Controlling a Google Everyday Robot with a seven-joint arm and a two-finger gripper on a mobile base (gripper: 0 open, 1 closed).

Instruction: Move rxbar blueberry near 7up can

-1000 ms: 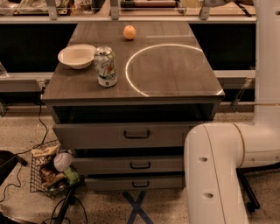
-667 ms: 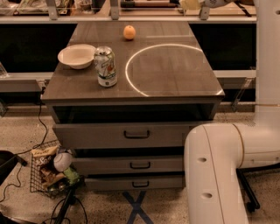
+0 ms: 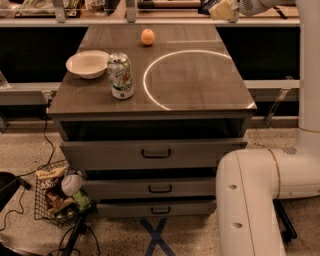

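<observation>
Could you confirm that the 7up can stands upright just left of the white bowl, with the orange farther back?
Not quite: the camera view shows the 7up can upright just right of the white bowl, not left. The orange is farther back; the pincer is at top right, beyond the table.

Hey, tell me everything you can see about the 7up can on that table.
The 7up can is a silver-white metal drink can with green and red-orange label marks and a shiny top. It stands upright on the grey-brown table, near its front left part, just outside the pale ring. The white bowl sits close beside it; whether they touch is unclear. Nothing grips it: the pincer is far off, at the picture's top right.
</observation>
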